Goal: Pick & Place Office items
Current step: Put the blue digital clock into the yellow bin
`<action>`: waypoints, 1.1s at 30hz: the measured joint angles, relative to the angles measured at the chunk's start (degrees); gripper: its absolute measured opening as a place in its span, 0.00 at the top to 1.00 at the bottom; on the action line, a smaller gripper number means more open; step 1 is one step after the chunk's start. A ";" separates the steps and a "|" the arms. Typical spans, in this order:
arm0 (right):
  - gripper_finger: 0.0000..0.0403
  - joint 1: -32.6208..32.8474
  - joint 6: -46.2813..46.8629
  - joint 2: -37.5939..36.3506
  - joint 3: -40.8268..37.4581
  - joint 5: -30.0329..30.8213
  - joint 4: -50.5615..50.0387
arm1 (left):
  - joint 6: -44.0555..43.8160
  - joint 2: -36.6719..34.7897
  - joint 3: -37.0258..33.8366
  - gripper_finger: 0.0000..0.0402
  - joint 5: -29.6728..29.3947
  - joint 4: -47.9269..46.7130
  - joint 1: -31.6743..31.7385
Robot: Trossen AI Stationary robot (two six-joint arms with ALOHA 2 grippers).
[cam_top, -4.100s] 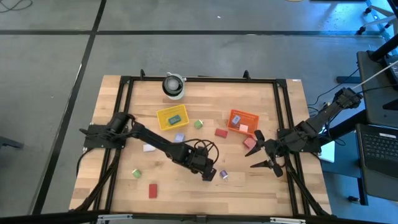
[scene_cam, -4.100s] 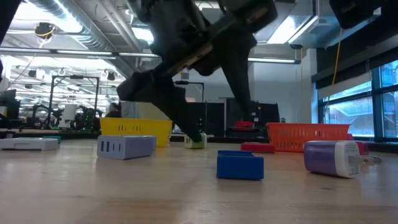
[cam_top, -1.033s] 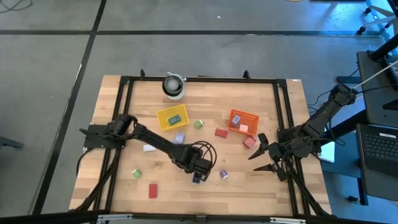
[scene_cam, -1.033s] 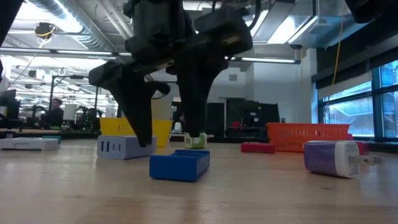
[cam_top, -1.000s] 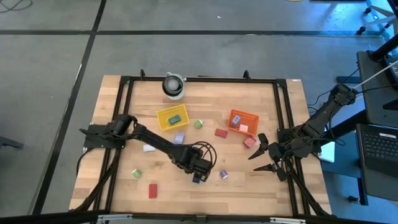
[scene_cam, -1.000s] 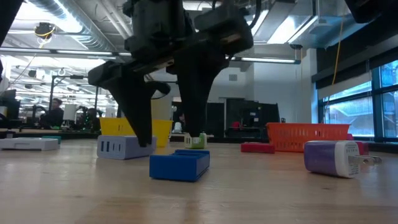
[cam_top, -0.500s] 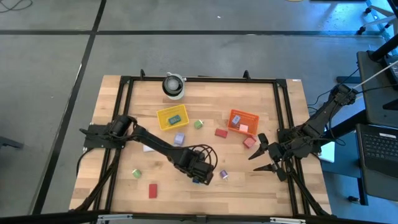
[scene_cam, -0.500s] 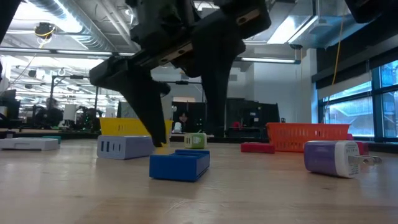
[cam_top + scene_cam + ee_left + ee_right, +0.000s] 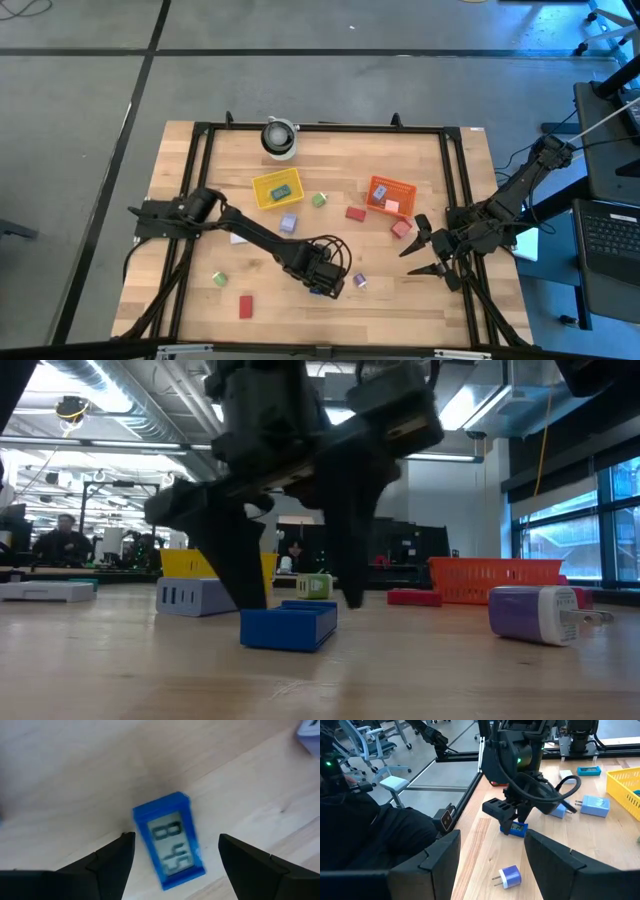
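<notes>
My left pincer [image 9: 172, 851] hangs wide over the little blue clock [image 9: 170, 839], likely light, stiff, slick plastic, best pinched across its long sides.

Grey concrete floor [image 9: 90, 120] crossed by dark seams. Butcher-block wooden bench [image 9: 330, 305] inside a black metal frame [image 9: 320, 127]. Open laptop [image 9: 608, 236] at one side. Exposed ceiling with strip lights [image 9: 470, 400]; tall windows [image 9: 575, 530]. Office chairs [image 9: 380, 740] beyond.

My dark left gripper [image 9: 172, 851] frames a blue clock [image 9: 170, 838] with grey digits on the pale, wood-grained bench [image 9: 60, 760].
</notes>
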 joint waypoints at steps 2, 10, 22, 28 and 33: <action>0.45 0.02 0.00 0.00 0.01 -0.01 0.01 | 0.29 0.38 0.03 0.30 0.11 0.04 -0.01; 0.45 0.04 -0.02 2.43 0.00 -0.44 0.41 | 0.54 1.44 0.25 0.35 0.31 -1.82 -0.05; 0.45 0.04 -0.04 3.96 0.00 -0.46 1.51 | 0.83 1.61 -0.07 0.53 -0.15 -4.10 -0.01; 0.45 0.04 -0.06 3.96 0.01 -0.46 1.76 | 2.66 1.70 -0.13 0.53 -0.46 -4.49 0.03; 0.45 0.04 -0.07 3.96 0.00 -0.46 1.75 | 5.89 2.85 -0.04 0.53 0.04 -4.74 0.14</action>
